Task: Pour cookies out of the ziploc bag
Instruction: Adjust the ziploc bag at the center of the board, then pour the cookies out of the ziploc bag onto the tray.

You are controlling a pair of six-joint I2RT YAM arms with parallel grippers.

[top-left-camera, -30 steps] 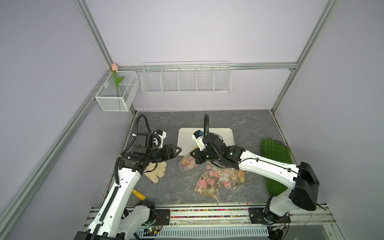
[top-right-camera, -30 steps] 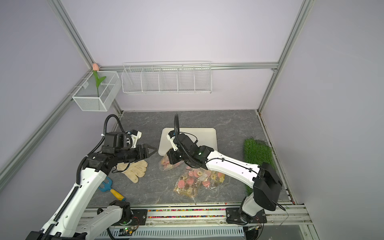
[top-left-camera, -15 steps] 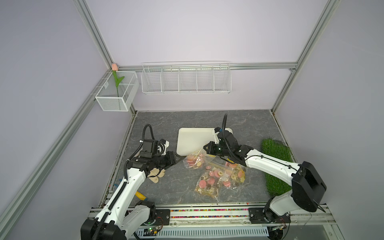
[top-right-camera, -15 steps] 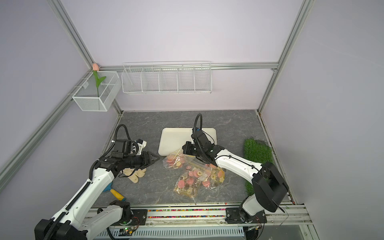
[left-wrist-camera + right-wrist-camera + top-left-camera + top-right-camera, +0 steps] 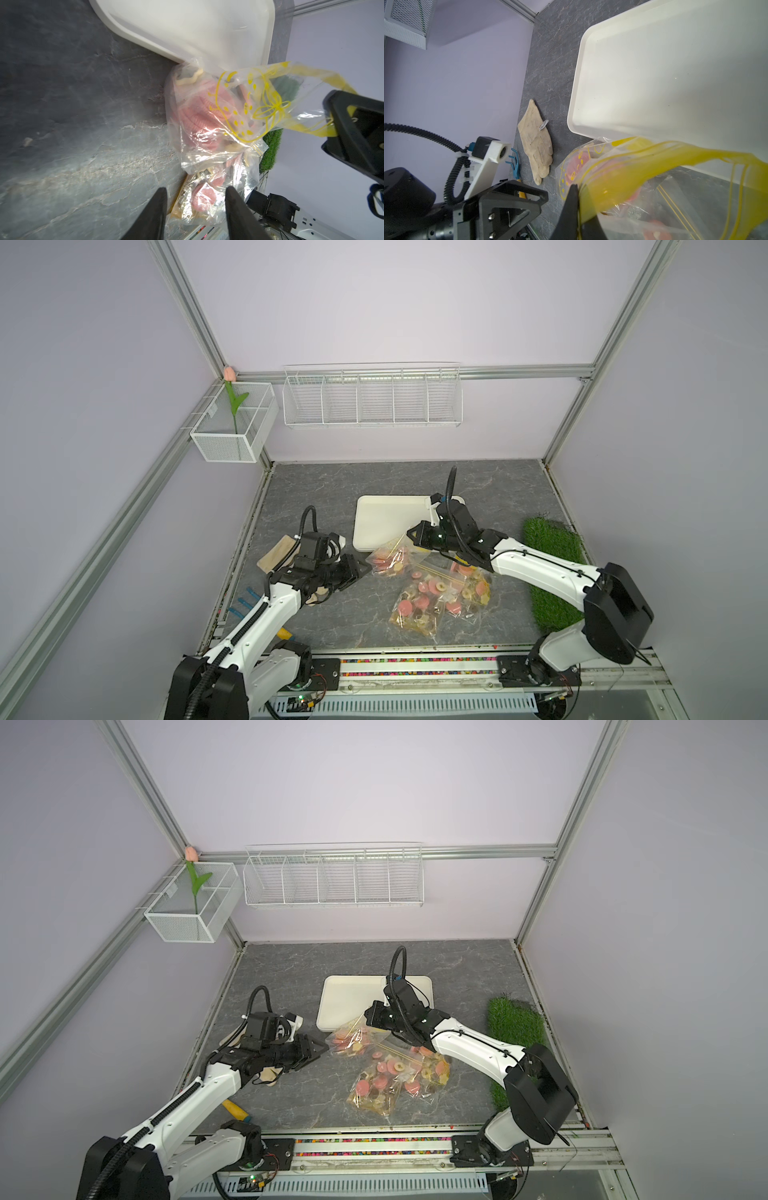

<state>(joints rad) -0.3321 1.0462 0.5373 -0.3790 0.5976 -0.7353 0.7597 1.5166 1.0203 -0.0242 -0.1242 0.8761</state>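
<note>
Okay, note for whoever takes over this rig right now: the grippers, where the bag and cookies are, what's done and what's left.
Right gripper: shut on the yellow top strip of the ziploc bag, lifting that end beside the white tray.
Left gripper: open, at the bag's low end, holding nothing.
Cookies: pink and beige ones sit inside the held bag; a wrapped pile lies on the table in front of it.
Done: bag gripped at its top.
Left: no cookies on the tray; probably grip the bag's bottom and tip it out.
</note>
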